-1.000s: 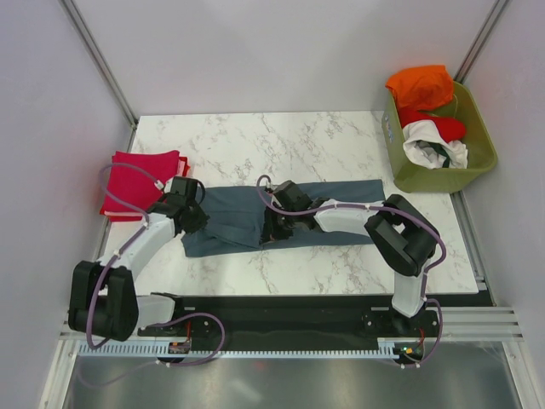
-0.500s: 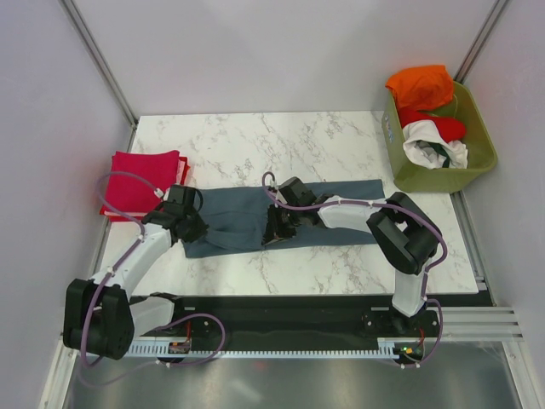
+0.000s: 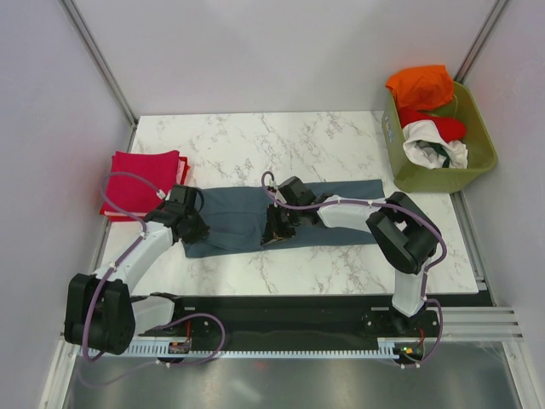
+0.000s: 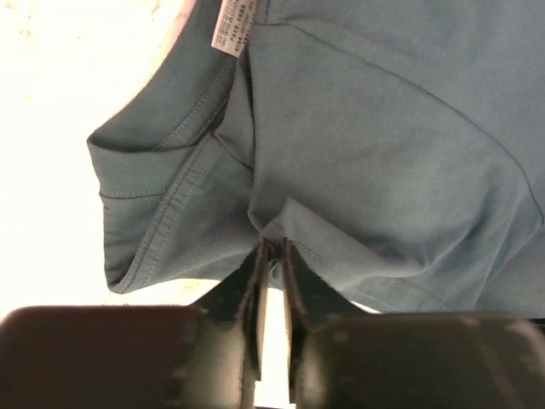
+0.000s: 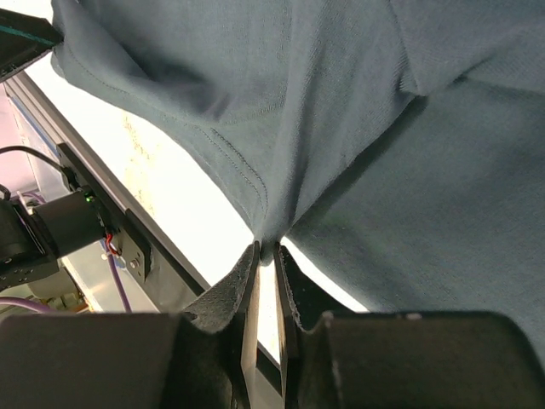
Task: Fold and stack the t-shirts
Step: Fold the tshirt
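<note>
A slate blue-grey t-shirt (image 3: 230, 220) lies stretched across the middle of the marble table, partly folded at its left end. My left gripper (image 3: 197, 228) sits low at that left end. In the left wrist view its jaws (image 4: 272, 249) stand slightly open, and the hem (image 4: 341, 256) lies loose at the tips, near the collar and label (image 4: 235, 24). My right gripper (image 3: 274, 232) is at the shirt's near edge around the middle, shut on a pinched fold of the cloth (image 5: 266, 249). A crimson t-shirt (image 3: 140, 181), folded to a rectangle, rests at the far left.
An olive-green basket (image 3: 443, 176) stands at the back right corner of the marble top. It holds an orange t-shirt (image 3: 420, 85), a red one (image 3: 441, 126) and a white one (image 3: 434, 146). The table's near edge and black rail (image 5: 94, 196) lie just in front of the right gripper.
The left gripper has drawn back a little toward the near edge and its jaws have parted off the shirt's hem. The right gripper has kept its pinch and barely moved.
</note>
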Motion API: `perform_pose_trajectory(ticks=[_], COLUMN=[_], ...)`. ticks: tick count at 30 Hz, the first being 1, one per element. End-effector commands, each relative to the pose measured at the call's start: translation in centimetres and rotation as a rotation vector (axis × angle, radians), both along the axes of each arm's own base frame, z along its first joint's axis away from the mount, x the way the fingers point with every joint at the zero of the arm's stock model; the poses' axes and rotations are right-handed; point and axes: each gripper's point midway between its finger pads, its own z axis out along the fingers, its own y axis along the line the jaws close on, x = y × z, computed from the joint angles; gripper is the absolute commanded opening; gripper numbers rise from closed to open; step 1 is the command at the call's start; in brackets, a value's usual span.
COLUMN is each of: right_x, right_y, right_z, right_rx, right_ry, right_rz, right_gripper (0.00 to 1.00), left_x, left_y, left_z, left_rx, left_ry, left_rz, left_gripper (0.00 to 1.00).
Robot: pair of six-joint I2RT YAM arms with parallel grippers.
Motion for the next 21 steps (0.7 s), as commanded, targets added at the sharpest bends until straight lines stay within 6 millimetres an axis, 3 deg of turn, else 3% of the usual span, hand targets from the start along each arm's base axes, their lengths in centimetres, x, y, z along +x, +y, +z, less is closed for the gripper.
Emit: perform_pose_trajectory(ticks=[1, 3, 11, 16, 21], right_x=[0.6, 0.7, 1.1, 1.2, 1.3], right_y=[0.8, 0.7, -0.1, -0.2, -0.7], right_z=[1.3, 1.3, 1.6, 1.9, 2.2], right_rx=[0.038, 0.037, 0.037, 0.044, 0.056], right_ry=[-0.019, -0.020, -0.015, 0.009, 0.050], right_rz=[0.011, 0.009, -0.001, 0.028, 0.046], right_gripper=[0.19, 0.19, 0.20, 0.24, 0.25], left_x=[0.0, -0.1, -1.9, -3.0, -4.0], left_y=[-0.7, -1.0, -1.3, -2.8, -3.0], left_z=[0.1, 0.2, 1.3, 1.8, 2.2], left_rx=[-0.021, -0.036, -0.080, -0.165, -0.178], left_ry=[-0.008, -0.009, -0.027, -0.010, 0.016], left_rz=[-0.038, -0.052, -0.042, -0.080, -0.083], left_gripper=[0.15, 0.02, 0.02, 0.02, 0.02])
